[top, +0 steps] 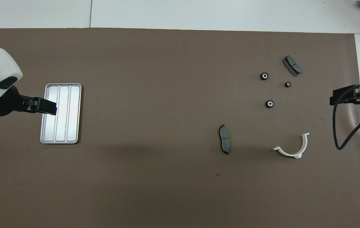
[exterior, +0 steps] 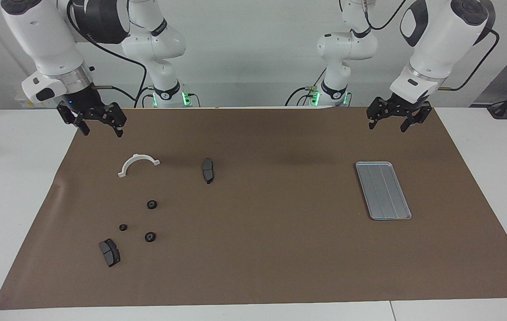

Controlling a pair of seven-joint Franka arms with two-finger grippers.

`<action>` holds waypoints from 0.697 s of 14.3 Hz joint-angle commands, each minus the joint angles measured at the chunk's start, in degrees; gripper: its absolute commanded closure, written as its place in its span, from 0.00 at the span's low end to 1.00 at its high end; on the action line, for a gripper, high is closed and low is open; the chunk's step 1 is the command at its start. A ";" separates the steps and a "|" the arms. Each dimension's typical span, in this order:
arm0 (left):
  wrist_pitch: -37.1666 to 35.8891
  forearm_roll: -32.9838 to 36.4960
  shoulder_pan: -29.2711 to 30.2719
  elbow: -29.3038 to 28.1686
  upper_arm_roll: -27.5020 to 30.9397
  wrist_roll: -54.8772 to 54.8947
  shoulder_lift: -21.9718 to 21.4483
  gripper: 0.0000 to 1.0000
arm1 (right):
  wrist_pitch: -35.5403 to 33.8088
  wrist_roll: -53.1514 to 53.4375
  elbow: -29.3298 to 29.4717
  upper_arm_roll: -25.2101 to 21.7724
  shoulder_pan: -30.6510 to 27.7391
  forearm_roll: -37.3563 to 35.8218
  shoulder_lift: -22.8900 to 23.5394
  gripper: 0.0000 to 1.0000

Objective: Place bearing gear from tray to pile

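The silver tray lies on the brown mat toward the left arm's end, and nothing lies in it; it also shows in the overhead view. Three small black gears lie loosely scattered on the mat toward the right arm's end, also seen from overhead. My left gripper is open and empty, raised over the mat; in the overhead view it overlaps the tray's rim. My right gripper is open and empty, raised over the mat's edge; it also shows in the overhead view.
A white curved bracket lies between the gears and the robots. One dark brake pad lies beside the bracket toward the table's middle. Another brake pad lies by the gears, farther from the robots.
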 commanded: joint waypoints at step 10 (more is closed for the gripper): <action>-0.32 0.89 1.27 -1.26 -0.21 0.24 -1.32 0.00 | -9.39 -0.63 5.30 0.48 -0.81 1.15 0.12 0.00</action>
